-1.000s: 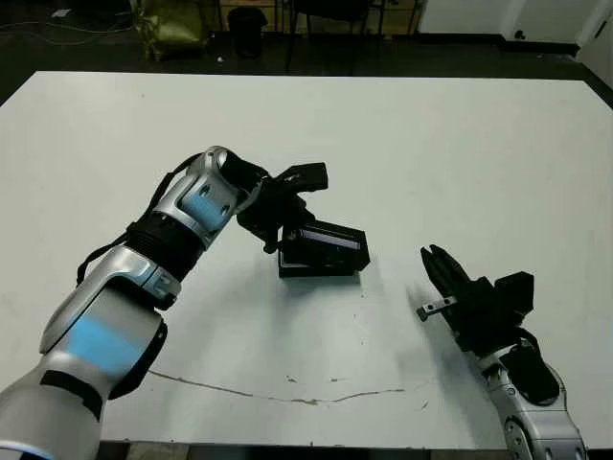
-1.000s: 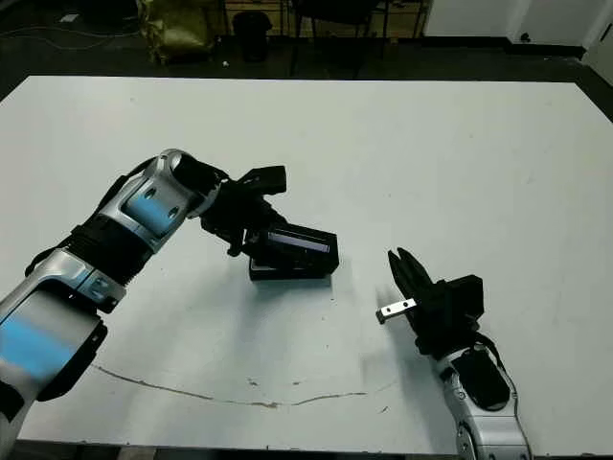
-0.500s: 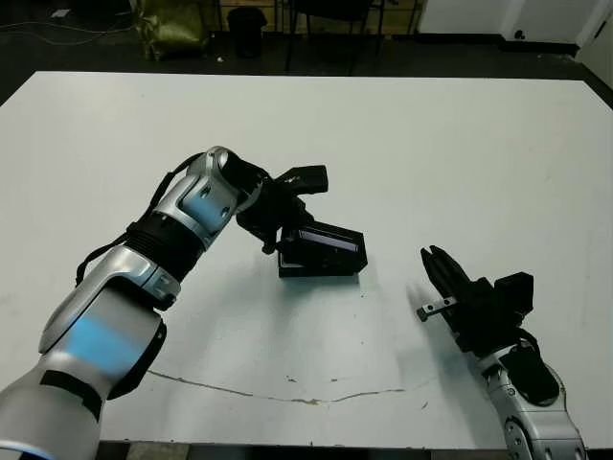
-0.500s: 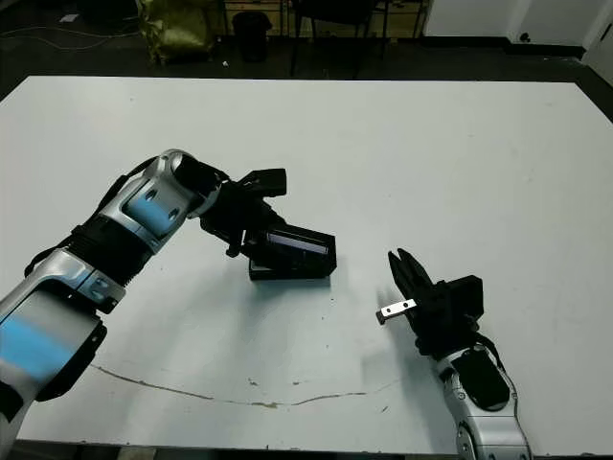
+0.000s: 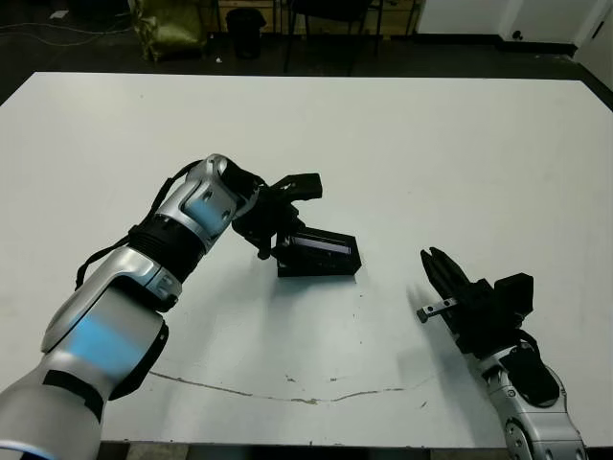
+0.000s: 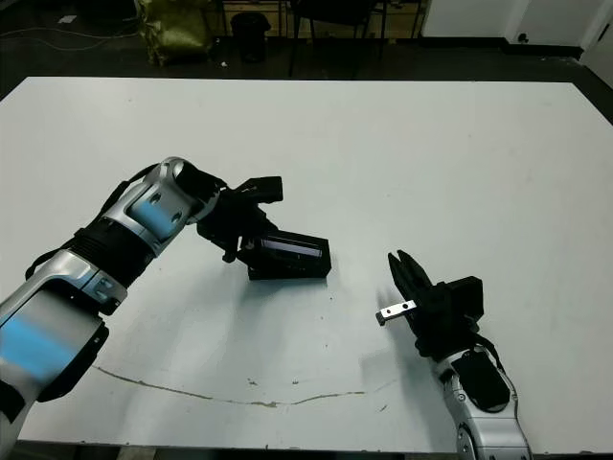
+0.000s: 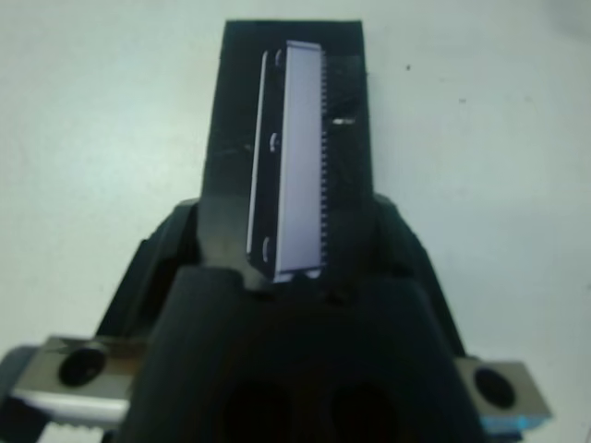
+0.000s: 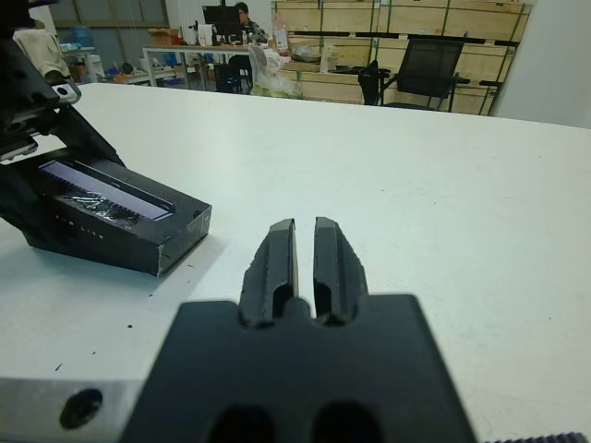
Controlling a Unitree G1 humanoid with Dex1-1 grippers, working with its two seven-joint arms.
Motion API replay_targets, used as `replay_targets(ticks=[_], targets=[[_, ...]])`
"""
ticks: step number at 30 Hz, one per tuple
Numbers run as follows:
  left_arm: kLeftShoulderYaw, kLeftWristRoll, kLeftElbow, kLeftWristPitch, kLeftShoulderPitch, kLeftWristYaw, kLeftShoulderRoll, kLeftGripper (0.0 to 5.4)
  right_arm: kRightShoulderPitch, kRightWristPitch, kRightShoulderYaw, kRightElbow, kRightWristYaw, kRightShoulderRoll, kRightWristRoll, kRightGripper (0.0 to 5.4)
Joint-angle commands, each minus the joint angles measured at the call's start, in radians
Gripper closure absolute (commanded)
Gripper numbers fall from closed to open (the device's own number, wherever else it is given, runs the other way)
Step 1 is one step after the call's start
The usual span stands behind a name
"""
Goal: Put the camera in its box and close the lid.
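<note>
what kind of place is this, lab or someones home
Likely a lab or workshop, not a home: beyond the white table stand stacked wooden crates, an office chair and a person at a desk.

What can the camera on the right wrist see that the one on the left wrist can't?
Only the right wrist view shows the right gripper, its fingers together and empty, plus a room beyond the table with a black chair, stacked cartons and a person far off. Only the left wrist view looks straight down on the lid's pale glossy window. Both show the lid held in the left gripper.
</note>
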Motion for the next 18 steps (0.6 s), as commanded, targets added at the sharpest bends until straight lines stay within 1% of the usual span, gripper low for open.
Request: replay_targets(ticks=[1, 5, 9, 12, 18], targets=[[-0.017, 0.054, 0.05, 0.02, -0.002, 0.018, 0.036, 2.85, 0.012, 0.024, -0.005, 0.002, -0.006, -0.002, 0.004, 5.4], [-0.021, 0.056, 0.046, -0.024, 0.014, 0.019, 0.054, 2.85, 0.009, 0.002, -0.007, 0.018, 0.005, -0.001, 0.009, 5.4], [-0.009, 0.046, 0.039, -0.02, 0.036, 0.013, 0.072, 2.85, 0.012, 0.018, -0.006, 0.007, -0.007, -0.006, -0.002, 5.4], [0.009, 0.03, 0.04, -0.004, 0.061, 0.004, 0.085, 2.85, 0.011, 0.005, -0.01, 0.018, 0.005, -0.006, 0.01, 5.4], [0.034, 0.007, 0.048, -0.065, 0.137, -0.003, 0.113, 2.85, 0.016, 0.025, -0.01, 0.002, -0.001, -0.014, 0.006, 5.4]])
